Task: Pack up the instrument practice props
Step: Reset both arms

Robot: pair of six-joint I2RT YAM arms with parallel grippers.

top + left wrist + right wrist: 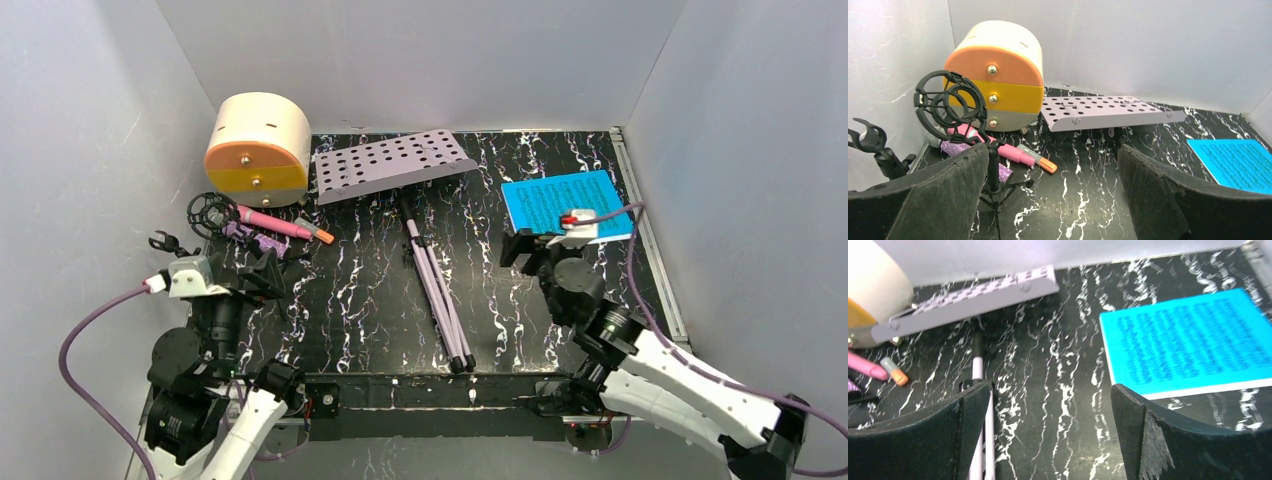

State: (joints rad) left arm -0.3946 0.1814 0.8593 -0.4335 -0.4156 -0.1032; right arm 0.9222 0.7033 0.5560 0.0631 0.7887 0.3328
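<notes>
The pink handheld microphone (272, 221) lies at the back left, next to the purple mic (255, 240) and its black ring mount (208, 211) on a tripod; all show in the left wrist view: pink mic (1007, 152), ring mount (946, 103). The lilac perforated music stand (392, 164) lies flat, legs (438, 290) toward me. The blue and white sheet music (565, 203) lies at the back right, also in the right wrist view (1188, 342). My left gripper (262, 268) is open and empty near the mics. My right gripper (528, 250) is open and empty beside the sheet music.
A cream, orange and yellow round case (257, 148) stands at the back left corner. Grey walls enclose the black marbled table (360, 280) on three sides. A metal rail (650, 240) runs along the right edge.
</notes>
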